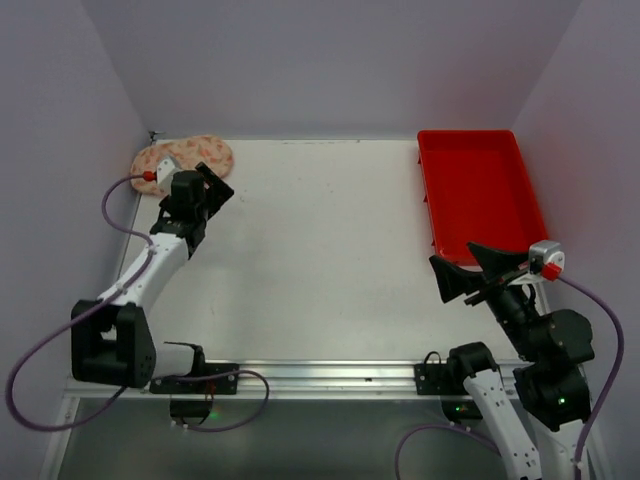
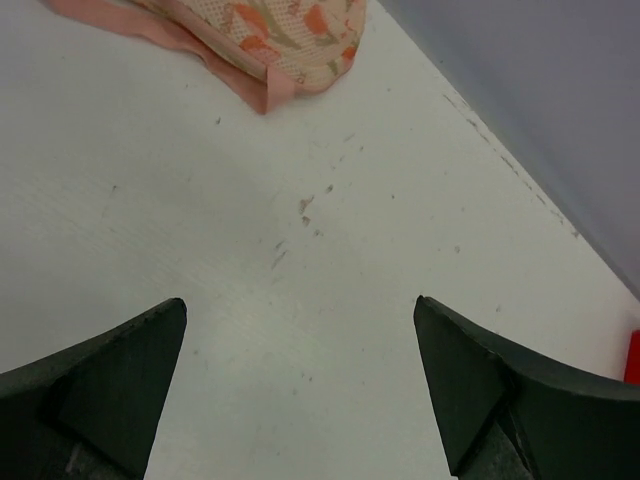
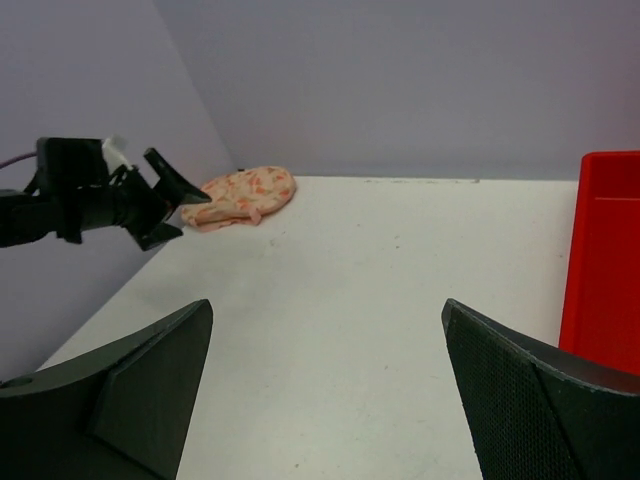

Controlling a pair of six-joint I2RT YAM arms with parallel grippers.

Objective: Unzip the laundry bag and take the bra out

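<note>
The left gripper (image 1: 217,186) partly hides the laundry bag (image 1: 205,150).

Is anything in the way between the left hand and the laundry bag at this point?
Nothing visible. The open left hand points toward the laundry bag in the far left corner, and only scuffed table surface lies between them.

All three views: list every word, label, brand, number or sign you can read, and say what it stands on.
None: no readable text shows in any view.
The laundry bag bears only an orange-pink floral print, no lettering.
The red tray is plain.
The table shows only small scuffs, not writing.
</note>
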